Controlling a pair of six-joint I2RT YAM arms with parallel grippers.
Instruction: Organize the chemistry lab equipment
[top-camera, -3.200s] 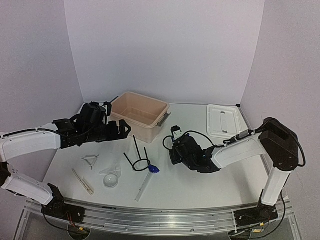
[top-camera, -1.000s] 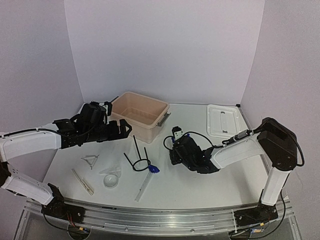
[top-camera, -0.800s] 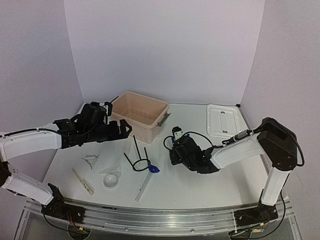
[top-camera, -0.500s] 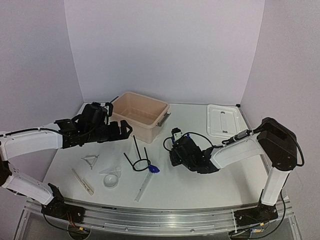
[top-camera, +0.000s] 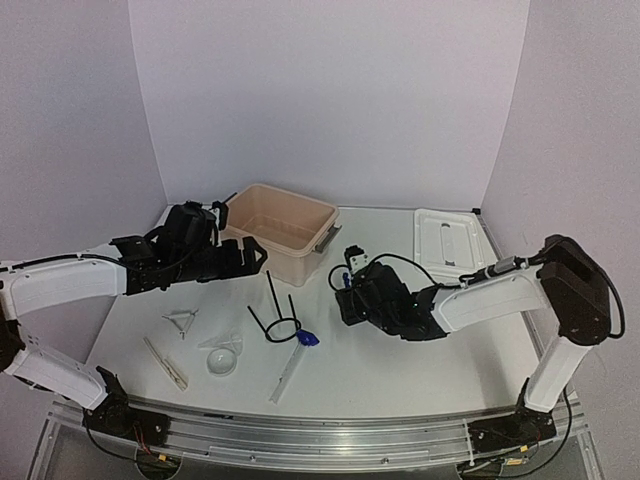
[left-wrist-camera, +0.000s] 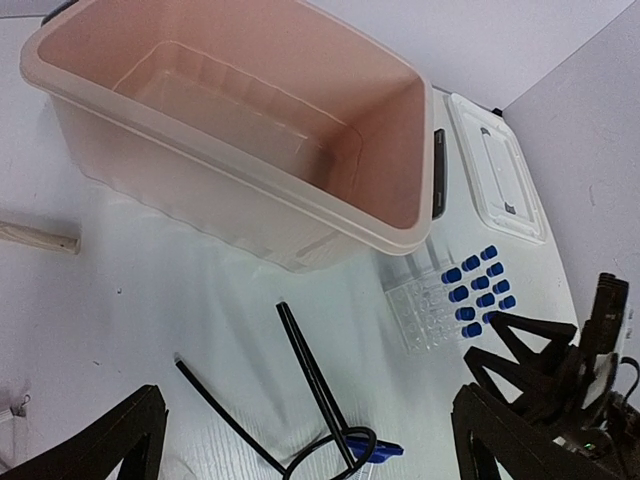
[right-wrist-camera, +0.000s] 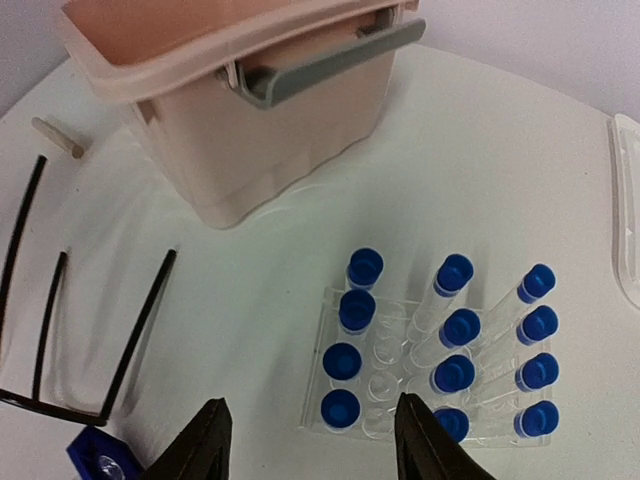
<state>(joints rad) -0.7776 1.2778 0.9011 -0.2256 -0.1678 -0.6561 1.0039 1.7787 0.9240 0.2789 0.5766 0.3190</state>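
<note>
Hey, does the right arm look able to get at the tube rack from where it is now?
Probably yes. The right gripper hangs just above the clear tube rack, jaws apart and empty, with nothing between it and the rack. The beige tub stands beyond the rack, out of the way.

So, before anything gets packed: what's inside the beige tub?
Nothing visible: the beige tub shows a bare floor and walls in the left wrist view. The near wall's inner face is hidden behind its rim.
</note>
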